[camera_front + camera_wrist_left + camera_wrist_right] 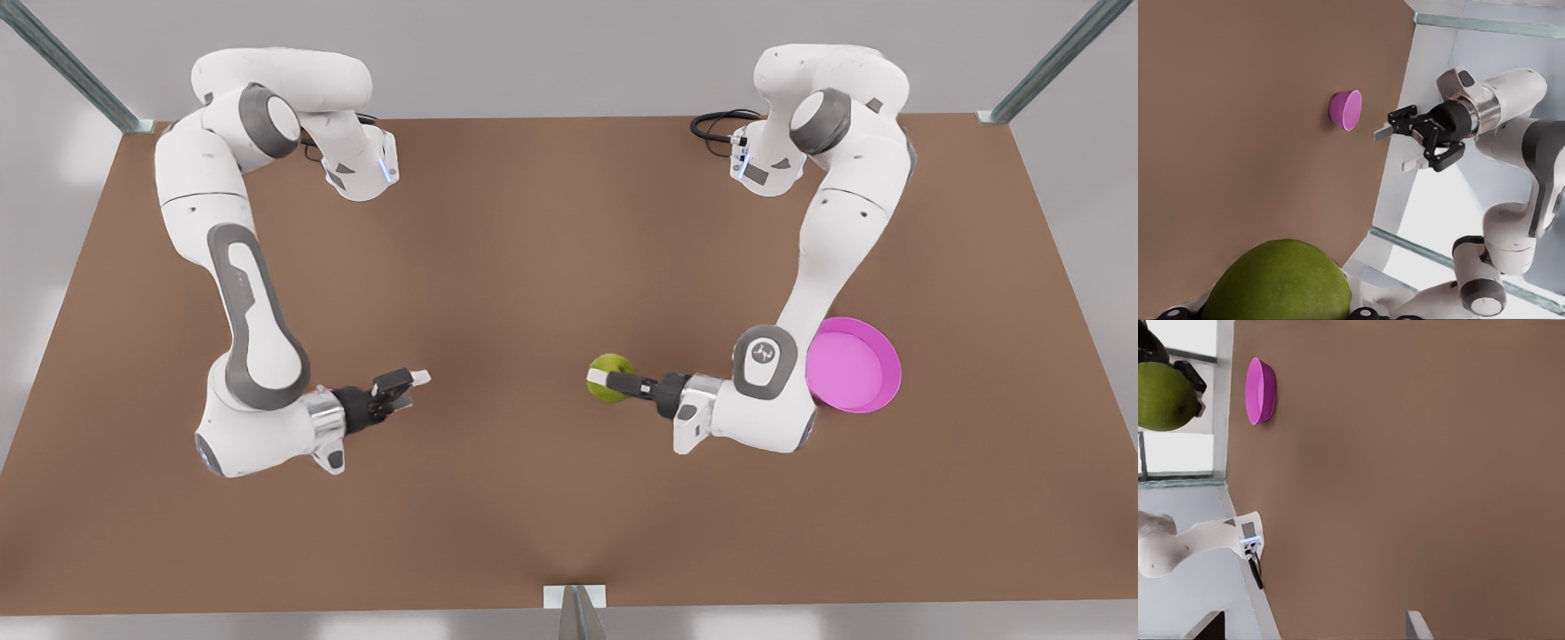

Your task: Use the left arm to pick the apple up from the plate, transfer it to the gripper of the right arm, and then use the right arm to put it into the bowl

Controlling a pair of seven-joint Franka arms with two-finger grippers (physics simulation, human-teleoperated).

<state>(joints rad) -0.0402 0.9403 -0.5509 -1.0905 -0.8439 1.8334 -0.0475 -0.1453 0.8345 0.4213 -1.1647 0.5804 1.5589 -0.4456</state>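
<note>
- While the left gripper (605,380) is clamped on the apple (610,377) mid-frame above the bench (533,267), the plate (858,366) lies at centre right.
- Right gripper (411,389), centre left, waits with fingers apart, facing the apple.
- Bowl (1346,110) sits on the bench near that gripper.

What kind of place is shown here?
Probably a simulated robot test bench: a bare brown table with metal frame struts, where the left claw holds an apple opposite the open right claw.

Brown tabletop (533,267) (framed by metal struts (71,67)), grey backdrop.
</note>
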